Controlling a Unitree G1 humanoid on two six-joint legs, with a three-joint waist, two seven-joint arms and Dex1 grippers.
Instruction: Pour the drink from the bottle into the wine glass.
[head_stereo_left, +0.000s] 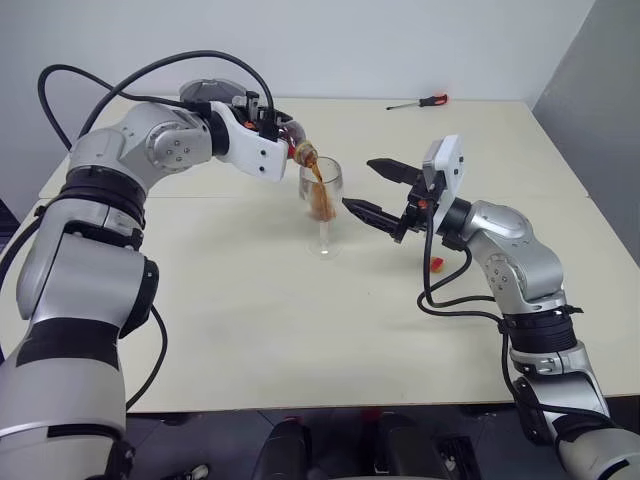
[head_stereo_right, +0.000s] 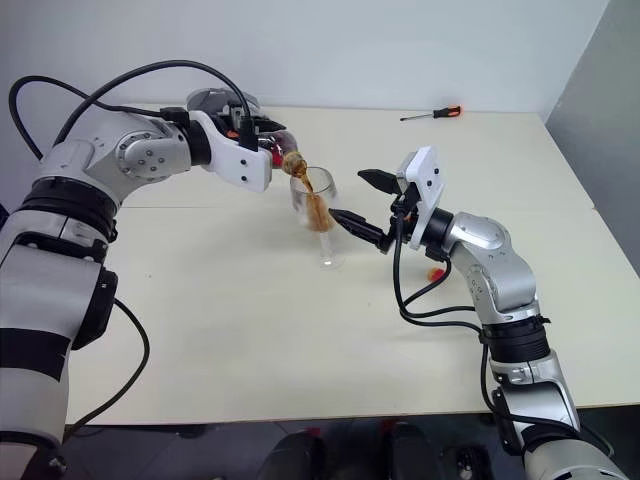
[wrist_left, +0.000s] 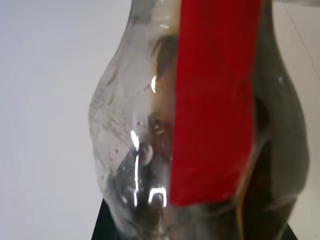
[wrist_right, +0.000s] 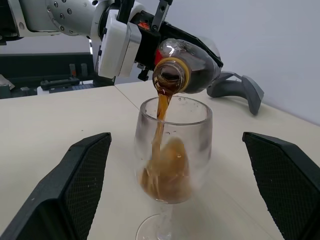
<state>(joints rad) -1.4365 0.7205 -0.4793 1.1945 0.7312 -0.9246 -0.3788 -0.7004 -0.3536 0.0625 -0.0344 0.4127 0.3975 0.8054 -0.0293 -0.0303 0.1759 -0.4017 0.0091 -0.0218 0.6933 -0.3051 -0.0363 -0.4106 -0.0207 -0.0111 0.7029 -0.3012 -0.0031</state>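
Lab: bare table (head_stereo_left: 250, 330), screwdriver (head_stereo_left: 420, 102)

Near the middle of the table (head_stereo_left: 250, 330), the wine glass (head_stereo_left: 322, 205), standing upright. Above its rim on the left, the bottle (wrist_right: 187, 67), tipped mouth-down in the left gripper (head_stereo_left: 272, 135). From that mouth into the bowl, the drink (wrist_right: 161, 117), pooled in the lower part. Just right of the glass, the right gripper (head_stereo_left: 372, 187), one finger either side, apart from it. At the far right edge, a screwdriver (head_stereo_left: 420, 102).
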